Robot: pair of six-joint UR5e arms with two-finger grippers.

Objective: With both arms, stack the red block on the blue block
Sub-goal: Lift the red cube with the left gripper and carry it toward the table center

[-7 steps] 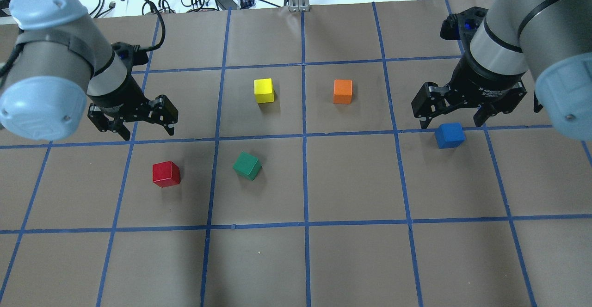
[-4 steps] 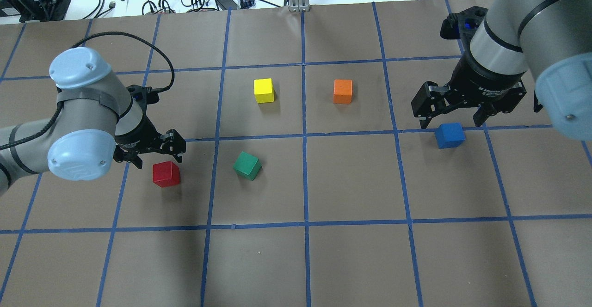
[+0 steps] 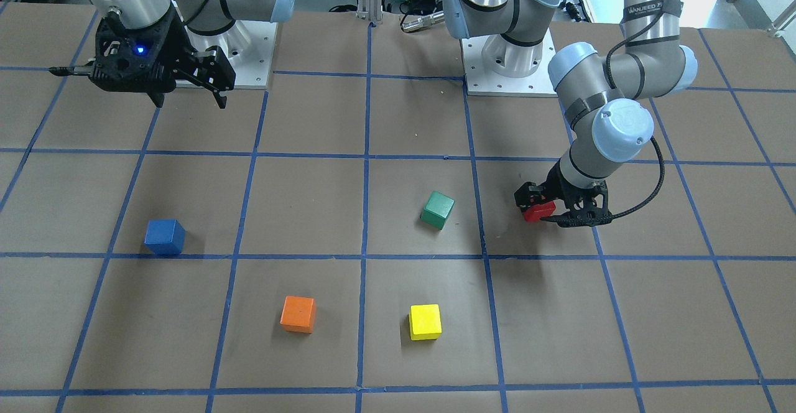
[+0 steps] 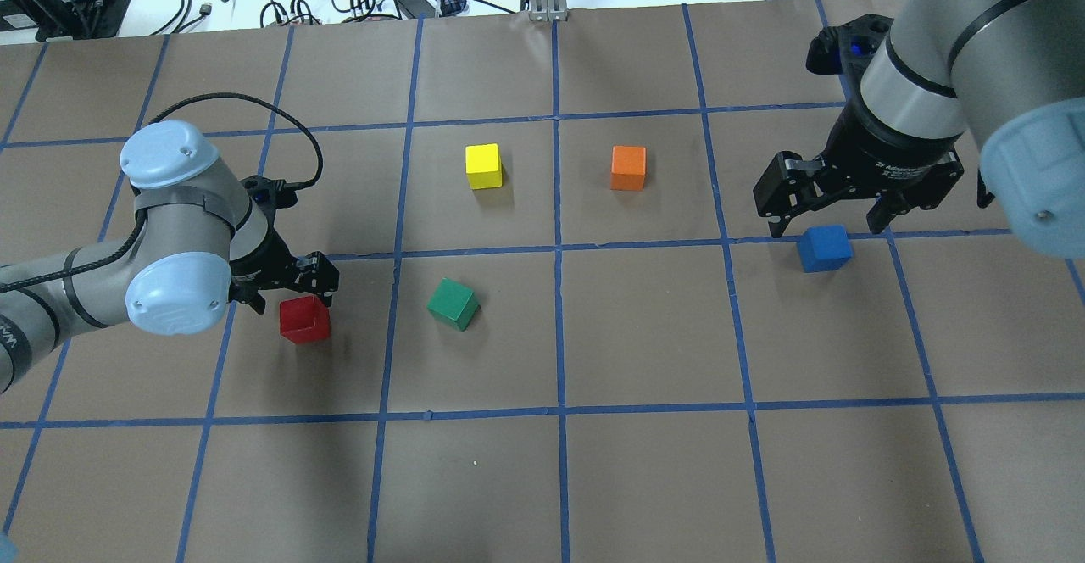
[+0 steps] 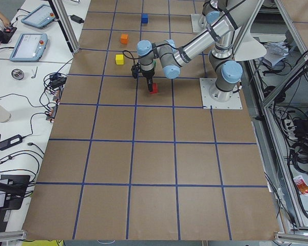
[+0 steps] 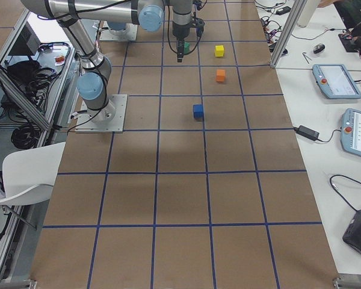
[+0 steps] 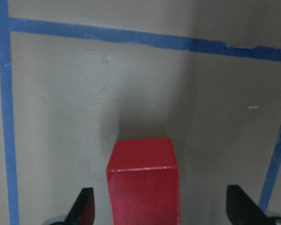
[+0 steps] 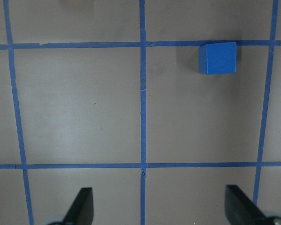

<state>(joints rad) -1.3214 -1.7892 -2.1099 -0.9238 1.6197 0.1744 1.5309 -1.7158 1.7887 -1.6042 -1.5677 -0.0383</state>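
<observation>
Lower left of overhead view: left tool (image 4: 286, 293) has dropped from the upper-left square down over the red block (image 4: 304, 319). Its jaws are spread w/ one each side, no pinch yet per wrist cam. Block sits flat on desk (image 4: 644, 334). Looks like pre-grasp; closing probably comes next. Further back, right side: right tool (image 4: 826, 222) unmoved, spread, hanging high, off to one side of blue block (image 4: 824, 248).
</observation>
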